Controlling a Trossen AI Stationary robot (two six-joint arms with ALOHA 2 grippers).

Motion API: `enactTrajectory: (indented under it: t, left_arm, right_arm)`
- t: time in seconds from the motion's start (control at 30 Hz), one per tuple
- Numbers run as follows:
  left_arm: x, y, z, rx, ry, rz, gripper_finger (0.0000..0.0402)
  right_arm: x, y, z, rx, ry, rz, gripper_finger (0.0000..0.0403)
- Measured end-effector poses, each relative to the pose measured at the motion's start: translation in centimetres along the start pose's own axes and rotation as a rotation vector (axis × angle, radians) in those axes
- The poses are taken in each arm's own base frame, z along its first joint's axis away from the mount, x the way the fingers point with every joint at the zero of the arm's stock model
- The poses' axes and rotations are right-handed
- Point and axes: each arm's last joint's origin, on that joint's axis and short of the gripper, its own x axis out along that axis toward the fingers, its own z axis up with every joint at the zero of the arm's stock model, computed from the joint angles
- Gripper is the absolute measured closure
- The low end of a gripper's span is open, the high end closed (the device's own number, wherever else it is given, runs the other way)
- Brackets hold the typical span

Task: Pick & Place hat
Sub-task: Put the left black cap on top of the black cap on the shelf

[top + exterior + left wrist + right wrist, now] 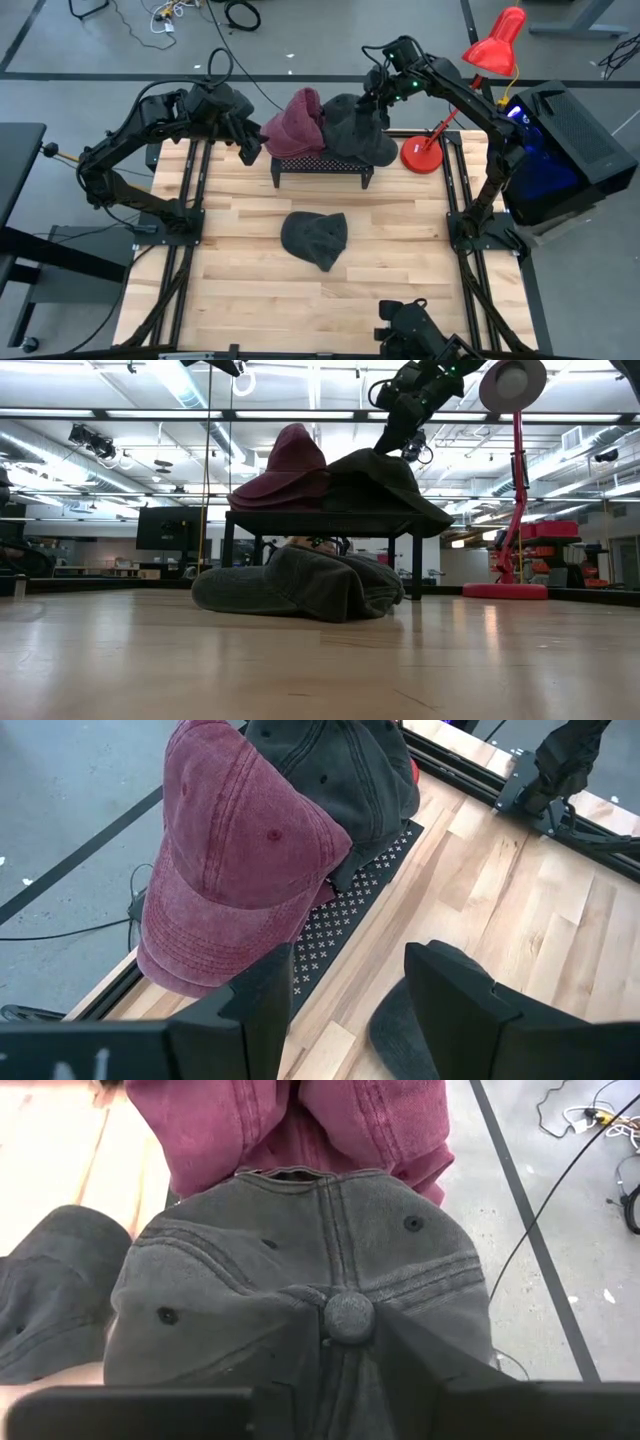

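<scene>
Lower centre, high view: dark grey baseball cap [315, 238] flat on wooden table [400, 280]. Upper centre: black mesh rack [321, 166] with maroon cap [296, 122], grey cap [357, 128]. Right gripper [378, 100] pinches grey cap's crown; left gripper [246, 140] open, empty, beside maroon cap

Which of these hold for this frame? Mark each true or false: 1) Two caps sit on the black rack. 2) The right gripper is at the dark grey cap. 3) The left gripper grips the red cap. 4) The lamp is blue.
1) True: a red cap and a dark grey cap sit on the rack.
2) True: the right gripper pinches its crown.
3) False: the left gripper is open, beside it.
4) False: the lamp is red.
</scene>
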Motion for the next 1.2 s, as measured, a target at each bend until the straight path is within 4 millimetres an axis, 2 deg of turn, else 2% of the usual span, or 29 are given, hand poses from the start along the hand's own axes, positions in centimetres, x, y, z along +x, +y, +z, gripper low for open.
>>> enactTrajectory:
  t: [0.17, 0.27, 0.63, 1.2]
  left_arm:
    - [0.0, 0.0, 0.0, 0.000, 0.000, 0.000, 0.0203]
    - [0.0, 0.0, 0.0, 0.000, 0.000, 0.000, 0.0203]
    - [0.0, 0.0, 0.0, 0.000, 0.000, 0.000, 0.0203]
    - [0.0, 0.0, 0.0, 0.000, 0.000, 0.000, 0.0203]
  right_arm:
    - [0.0, 0.0, 0.0, 0.001, 0.001, 0.000, 0.0346]
    - [0.0, 0.0, 0.0, 0.001, 0.001, 0.000, 0.0359]
    - [-0.2, 0.1, 0.0, 0.001, 0.001, -0.001, 0.0358]
    - [-2.8, 1.2, 0.8, -0.040, -0.054, -0.031, 0.0360]
